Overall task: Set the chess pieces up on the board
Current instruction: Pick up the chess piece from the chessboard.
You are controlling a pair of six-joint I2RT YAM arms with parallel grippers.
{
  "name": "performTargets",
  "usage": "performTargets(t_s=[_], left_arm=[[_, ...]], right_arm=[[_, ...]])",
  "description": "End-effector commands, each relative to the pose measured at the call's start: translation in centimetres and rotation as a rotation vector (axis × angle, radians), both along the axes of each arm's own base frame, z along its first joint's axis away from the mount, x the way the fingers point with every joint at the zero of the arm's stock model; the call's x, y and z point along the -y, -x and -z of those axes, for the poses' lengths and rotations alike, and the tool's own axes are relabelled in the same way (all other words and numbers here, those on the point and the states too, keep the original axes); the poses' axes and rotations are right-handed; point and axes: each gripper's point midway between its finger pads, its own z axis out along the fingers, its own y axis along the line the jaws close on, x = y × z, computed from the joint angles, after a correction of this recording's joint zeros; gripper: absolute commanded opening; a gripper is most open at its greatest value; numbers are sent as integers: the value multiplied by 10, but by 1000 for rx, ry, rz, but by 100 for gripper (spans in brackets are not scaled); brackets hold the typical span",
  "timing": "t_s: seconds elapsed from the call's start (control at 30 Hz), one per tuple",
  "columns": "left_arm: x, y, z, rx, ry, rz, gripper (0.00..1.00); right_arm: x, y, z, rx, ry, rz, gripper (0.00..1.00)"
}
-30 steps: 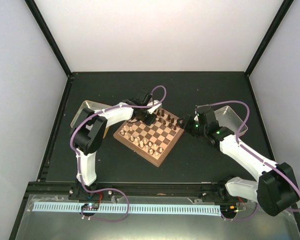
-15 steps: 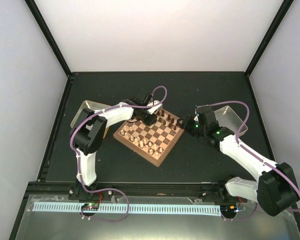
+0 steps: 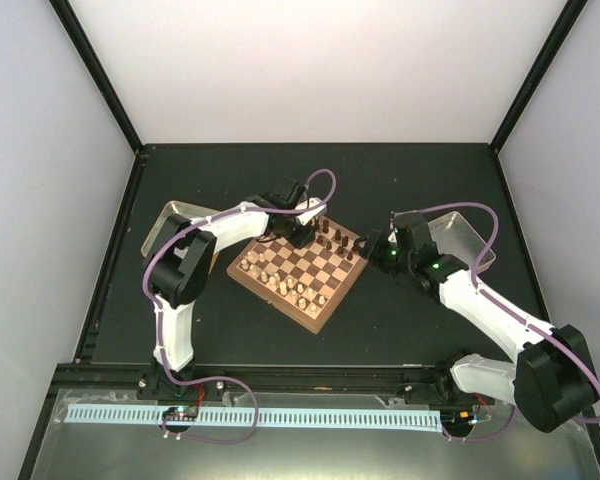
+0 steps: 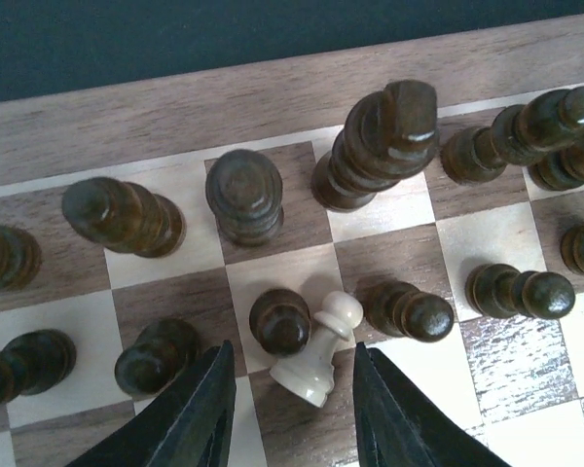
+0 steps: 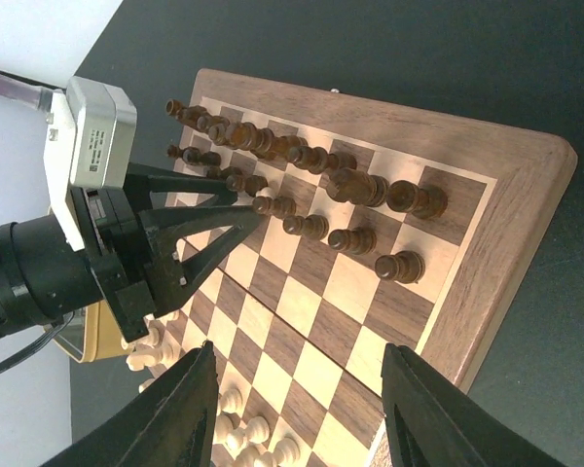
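Overhead, the board [image 3: 298, 268] sits cornerwise on the dark bench [image 3: 380, 180], dark pieces [image 3: 336, 238] along its far-right side and pale pieces [image 3: 277, 279] along its near-left side, with the left tool [image 3: 299, 234] over the far corner and the right tool [image 3: 372, 247] just off the right corner. Left wrist view: its fingers [image 4: 197, 413] are spread, not pinching, and a tilted pale pawn [image 4: 316, 352] sits free between them among the dark ranks, just beside a dark pawn [image 4: 279, 321]. Right wrist view: the right tool is spread wide and empty above the board, dark ranks ahead of it.
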Motion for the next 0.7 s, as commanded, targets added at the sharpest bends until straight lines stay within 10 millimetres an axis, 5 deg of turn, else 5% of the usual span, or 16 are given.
performTargets(t_s=[0.0, 0.3, 0.67], left_arm=[[6, -5, -1, -4, 5, 40, 35], [1, -1, 7, -30, -28, 34, 22], [-8, 18, 13, -92, -54, 50, 20]], right_arm=[[3, -2, -6, 20, -13, 12, 48], [4, -2, -7, 23, -12, 18, 48], [2, -2, -8, 26, -18, 14, 48]])
